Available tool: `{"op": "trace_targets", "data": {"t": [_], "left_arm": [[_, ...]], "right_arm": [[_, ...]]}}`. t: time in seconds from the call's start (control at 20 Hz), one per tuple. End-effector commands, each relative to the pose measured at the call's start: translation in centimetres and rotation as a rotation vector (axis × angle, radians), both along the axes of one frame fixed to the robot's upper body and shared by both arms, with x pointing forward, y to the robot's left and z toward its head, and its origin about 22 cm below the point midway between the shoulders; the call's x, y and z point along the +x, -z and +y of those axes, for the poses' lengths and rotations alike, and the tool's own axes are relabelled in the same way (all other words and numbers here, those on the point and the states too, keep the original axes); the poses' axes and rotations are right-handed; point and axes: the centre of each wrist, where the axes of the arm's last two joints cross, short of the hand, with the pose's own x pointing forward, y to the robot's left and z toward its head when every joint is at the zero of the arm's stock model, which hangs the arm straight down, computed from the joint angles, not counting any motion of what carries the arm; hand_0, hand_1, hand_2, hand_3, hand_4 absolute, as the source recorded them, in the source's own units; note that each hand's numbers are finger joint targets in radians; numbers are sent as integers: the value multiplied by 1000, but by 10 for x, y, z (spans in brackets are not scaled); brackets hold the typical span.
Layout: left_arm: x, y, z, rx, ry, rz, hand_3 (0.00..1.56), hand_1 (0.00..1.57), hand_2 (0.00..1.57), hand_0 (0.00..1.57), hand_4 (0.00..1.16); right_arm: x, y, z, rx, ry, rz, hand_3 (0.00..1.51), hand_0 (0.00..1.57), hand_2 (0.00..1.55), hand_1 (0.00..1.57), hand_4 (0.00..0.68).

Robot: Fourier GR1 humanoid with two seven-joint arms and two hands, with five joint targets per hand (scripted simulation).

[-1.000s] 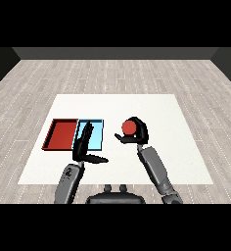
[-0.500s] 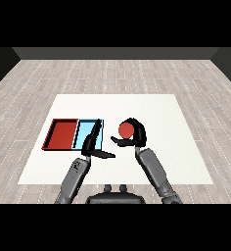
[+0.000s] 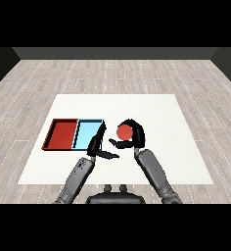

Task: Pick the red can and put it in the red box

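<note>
Red can (image 3: 124, 131) is gripped by the curled right hand (image 3: 132, 139), just right of the light blue tray (image 3: 87, 135); left hand (image 3: 97, 145) is kept straight-fingered, nothing held

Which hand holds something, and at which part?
The right hand holds the red can, fingers curled round its side. The left hand holds nothing.

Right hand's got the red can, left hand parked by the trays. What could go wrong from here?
1. The left hand sits between the red can and the trays, so the right hand may hit it on the way across.
2. The light blue tray is nearer than the red tray; an early release would probably land the can in the wrong one.
</note>
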Motion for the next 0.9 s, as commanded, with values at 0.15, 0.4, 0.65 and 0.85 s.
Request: {"op": "trace_targets", "data": {"t": [0.15,0.4,0.65,0.85], "left_arm": [[-6,13,-36,-2,13,42,0,0,0,0,0],[12,1,-27,-34,32,62,0,0,0,0,0],[8,2,-11,-56,45,50,0,0,0,0,0],[9,10,-24,-51,75,49,0,0,0,0,0]], "right_arm": [[5,1,1,-3,-16,-28,1384,1463,1427,1463,654],[-1,16,13,18,-34,-21,1386,1473,1441,1473,675],[-7,-3,19,41,-55,-30,1398,1440,1431,1440,658],[0,9,33,89,-68,-15,1405,1496,1444,1496,640]]}}
